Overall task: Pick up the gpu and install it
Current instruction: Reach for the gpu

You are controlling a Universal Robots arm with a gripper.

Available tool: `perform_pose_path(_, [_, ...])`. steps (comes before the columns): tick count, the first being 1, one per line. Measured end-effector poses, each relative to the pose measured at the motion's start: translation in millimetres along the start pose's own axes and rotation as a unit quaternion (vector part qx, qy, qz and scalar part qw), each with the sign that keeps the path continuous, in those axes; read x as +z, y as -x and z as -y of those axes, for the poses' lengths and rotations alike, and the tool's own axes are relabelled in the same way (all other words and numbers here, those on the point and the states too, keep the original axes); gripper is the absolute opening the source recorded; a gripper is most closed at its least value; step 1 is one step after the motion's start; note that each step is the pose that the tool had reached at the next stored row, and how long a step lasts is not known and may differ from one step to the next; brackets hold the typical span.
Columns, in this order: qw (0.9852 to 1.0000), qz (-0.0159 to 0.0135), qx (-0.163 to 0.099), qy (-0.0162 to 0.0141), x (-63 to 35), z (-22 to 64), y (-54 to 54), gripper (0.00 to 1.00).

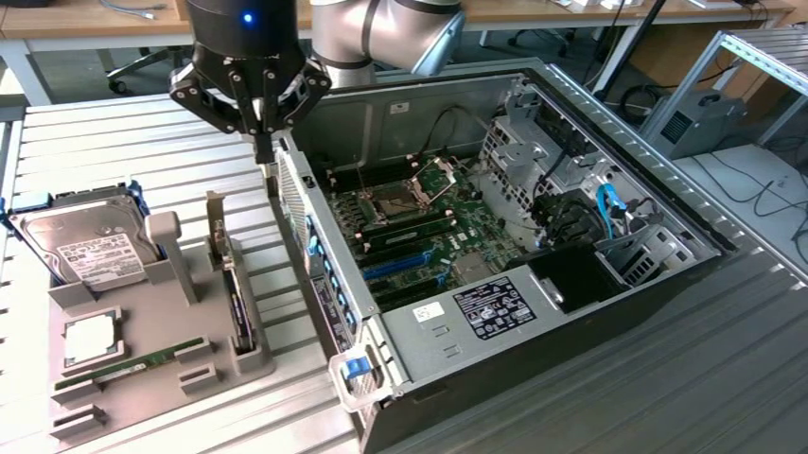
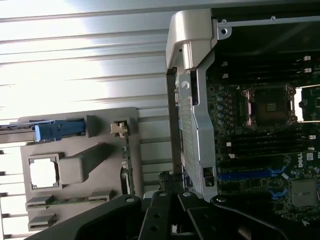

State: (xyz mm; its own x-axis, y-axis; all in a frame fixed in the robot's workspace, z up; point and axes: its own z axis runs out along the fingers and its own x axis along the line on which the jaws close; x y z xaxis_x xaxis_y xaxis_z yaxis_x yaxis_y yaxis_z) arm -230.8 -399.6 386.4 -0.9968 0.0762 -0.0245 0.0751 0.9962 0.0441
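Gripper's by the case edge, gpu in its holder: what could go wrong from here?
The gripper hangs shut right beside the case's rear wall; a low sideways move may clip it. The gpu stands thin and upright in the grey holder; coming down shut would likely strike its top edge, not straddle it.

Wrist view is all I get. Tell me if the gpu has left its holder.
Observer: No. The gpu stands on edge in the gray holder, with nothing gripping it.
Operator: Now give me the fingers.
Observer: The gripper is shut on nothing, hanging by the top of the computer case's perforated wall.
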Motion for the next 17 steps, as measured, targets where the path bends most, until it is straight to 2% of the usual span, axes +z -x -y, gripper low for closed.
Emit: perform_pose_path(17, [1.0, 0.0, 0.0, 0.0, 0.2, 0.4, -5.5, 0.11])
